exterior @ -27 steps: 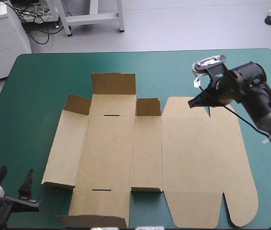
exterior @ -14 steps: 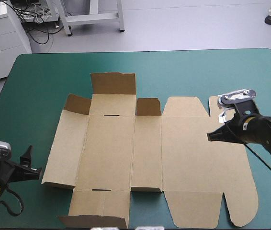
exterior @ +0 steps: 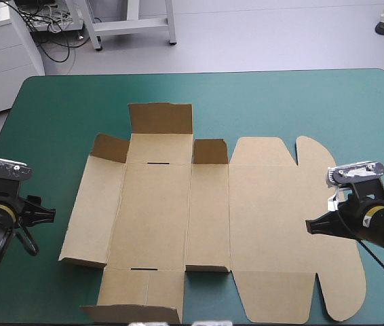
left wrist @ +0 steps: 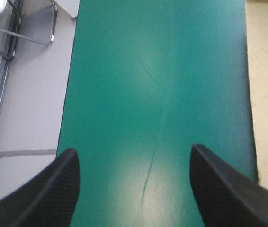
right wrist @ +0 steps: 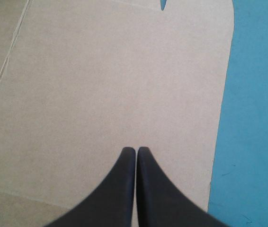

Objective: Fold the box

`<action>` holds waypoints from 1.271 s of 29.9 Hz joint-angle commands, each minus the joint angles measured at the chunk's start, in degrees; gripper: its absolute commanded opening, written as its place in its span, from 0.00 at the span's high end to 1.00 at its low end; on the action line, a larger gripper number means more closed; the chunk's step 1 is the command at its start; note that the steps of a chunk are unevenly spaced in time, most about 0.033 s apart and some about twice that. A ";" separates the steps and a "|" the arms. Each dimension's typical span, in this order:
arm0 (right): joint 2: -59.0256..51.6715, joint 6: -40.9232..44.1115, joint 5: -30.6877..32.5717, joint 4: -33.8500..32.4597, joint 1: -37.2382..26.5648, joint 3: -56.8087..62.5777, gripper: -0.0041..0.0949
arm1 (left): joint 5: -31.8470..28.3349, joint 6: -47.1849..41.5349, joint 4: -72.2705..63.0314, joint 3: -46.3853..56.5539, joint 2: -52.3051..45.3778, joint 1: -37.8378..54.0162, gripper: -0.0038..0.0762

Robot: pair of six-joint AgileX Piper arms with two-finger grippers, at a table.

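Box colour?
The box is plain brown; the high view shows it best.

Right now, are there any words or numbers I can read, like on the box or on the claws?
Nothing here can be read.
box: plain brown board, no print.
teal-green cover: no writing.
left claw, open, and right claw, shut: plain black, no marks.
left arm's yellow sticker: too small to read.
right arm's yellow sticker: too small to read.
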 commanded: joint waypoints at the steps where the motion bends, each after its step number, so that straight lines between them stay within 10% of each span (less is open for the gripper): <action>1: -1.72 0.11 -2.29 0.37 -0.22 -0.48 0.97 | -1.26 -1.24 2.59 -2.09 2.18 0.23 0.36; 11: -2.01 -0.52 -2.05 1.58 -0.22 -0.23 0.97 | -8.18 -1.05 -0.79 -2.36 6.86 11.37 0.36; 18: -2.01 -0.52 -2.15 1.81 -0.22 -0.23 0.97 | -11.49 14.23 -20.27 -3.00 12.45 20.74 0.43; 38: -2.01 -0.62 -2.05 2.78 -0.22 -0.23 0.97 | 16.25 32.03 -51.73 -18.85 34.10 29.03 0.43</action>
